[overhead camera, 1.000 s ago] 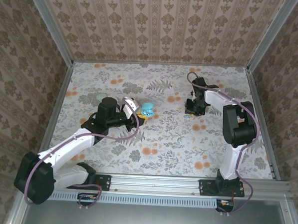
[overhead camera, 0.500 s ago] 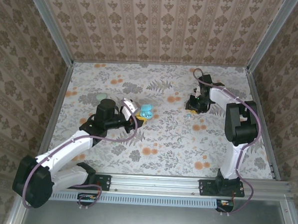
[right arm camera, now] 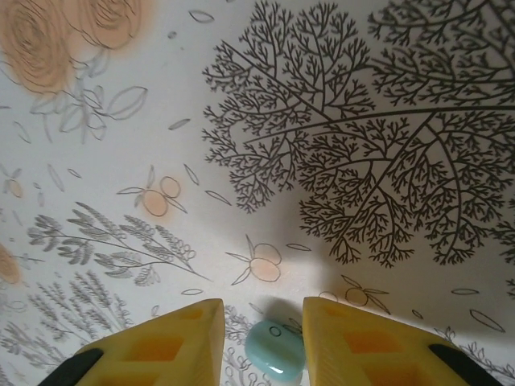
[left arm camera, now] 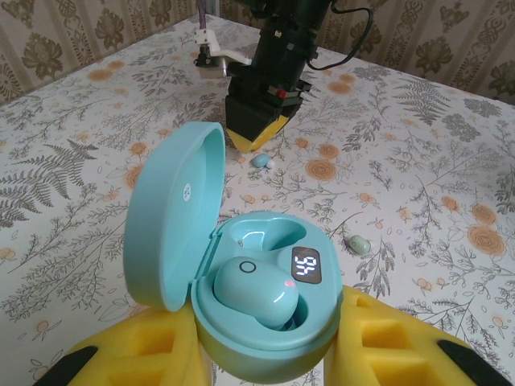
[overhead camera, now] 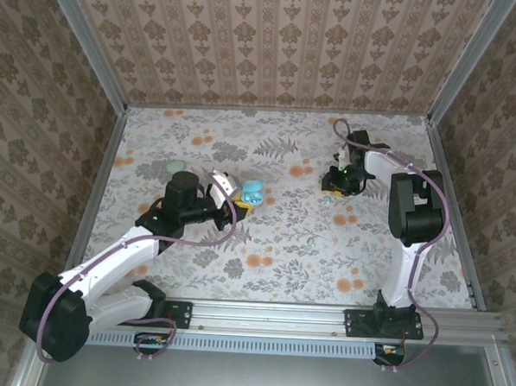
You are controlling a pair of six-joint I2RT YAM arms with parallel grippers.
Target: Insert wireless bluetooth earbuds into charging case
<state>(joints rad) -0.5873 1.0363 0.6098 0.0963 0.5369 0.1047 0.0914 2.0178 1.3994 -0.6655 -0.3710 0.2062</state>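
Observation:
The teal charging case (left arm camera: 241, 338) stands with its lid (left arm camera: 173, 213) open, and my left gripper (left arm camera: 269, 347) is shut on its base. One teal earbud (left arm camera: 256, 289) sits in the near socket beside a lit display; the far socket is empty. In the top view the case (overhead camera: 253, 191) is held left of centre. A second earbud (right arm camera: 276, 351) lies on the table between the yellow fingers of my right gripper (right arm camera: 263, 314), which is open. The bud is close to the right finger, with a gap to the left one. From the left wrist I see this gripper (left arm camera: 256, 137) just above that bud (left arm camera: 261, 161).
A small pale green lump (left arm camera: 360, 244) lies on the flowered tablecloth between the case and the right gripper. Patterned walls enclose the table on three sides. The right arm (overhead camera: 413, 210) reaches to the back right, near the right wall.
My right gripper's jaws have opened and it has shifted slightly toward the back; the earbud now lies free on the table. The left gripper still holds the case, moved slightly.

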